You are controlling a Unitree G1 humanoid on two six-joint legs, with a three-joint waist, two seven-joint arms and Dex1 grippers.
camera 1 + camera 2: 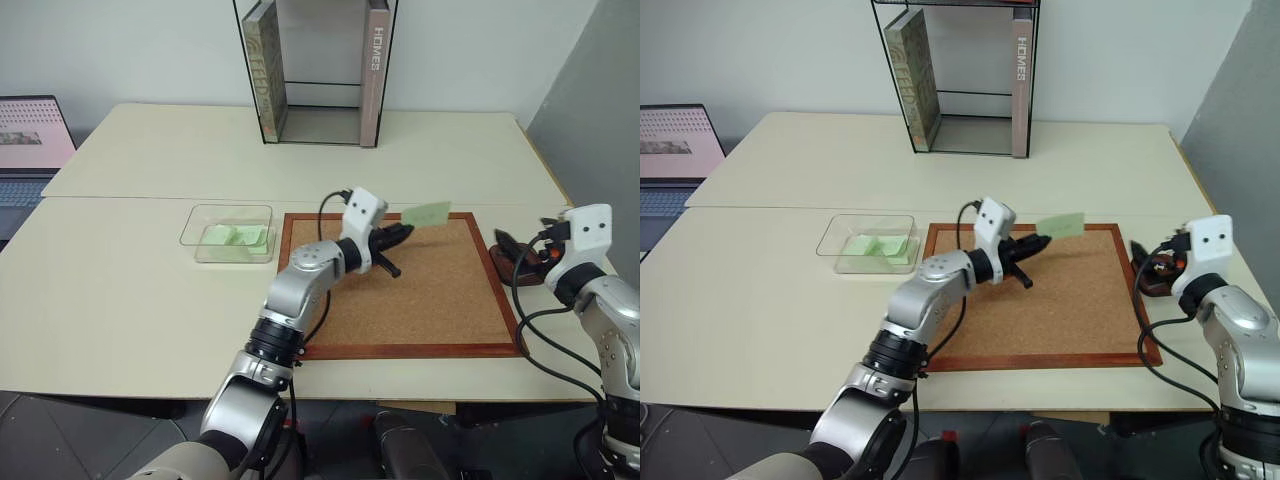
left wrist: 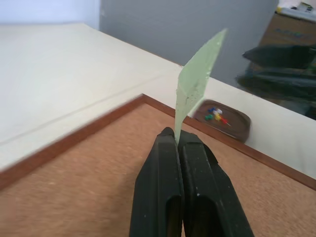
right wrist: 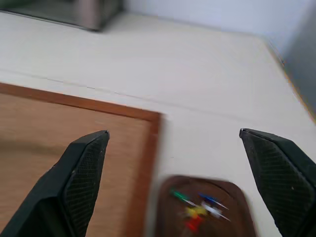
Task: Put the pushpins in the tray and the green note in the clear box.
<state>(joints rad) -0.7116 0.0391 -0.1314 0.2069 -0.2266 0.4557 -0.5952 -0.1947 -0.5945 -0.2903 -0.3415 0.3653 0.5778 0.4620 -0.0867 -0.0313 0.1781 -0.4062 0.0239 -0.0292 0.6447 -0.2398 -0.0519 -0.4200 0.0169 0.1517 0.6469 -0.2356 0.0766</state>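
Item: green note (image 1: 424, 213). A pale green paper slip, clamped by one edge between the pressed-together fingers of the left tool (image 2: 177, 140) and held above the far part of the cork board (image 1: 440, 300), clear of its surface. It is well apart from the clear box, so delivery is judged to be outstanding.

Item: clear box (image 1: 228, 233). A low transparent box on the counter (image 1: 120, 290), just beside the cork board's left edge. Pale green paper is already seen lying inside it.

Item: tray (image 3: 202, 207). A small dark reddish-brown tray on the counter, just beside the cork board's right edge. It is seen between the fingers of the right tool in the right wrist view.

Item: pushpins (image 2: 215, 115). A small cluster with red, yellow, green and blue heads, lying inside the tray. No loose pins can be made out on the cork board, though pins this small could be missed. This part of the task is judged to be done or nearly so.

Item: right tool (image 3: 180, 165). Its fingers are spread wide apart above the tray, with nothing held between them.

Item: glass case with books (image 1: 318, 70). It is placed at the far side of the counter and is not involved.

Remaining work, as judged: the held note is to be carried across to the clear box and released there.
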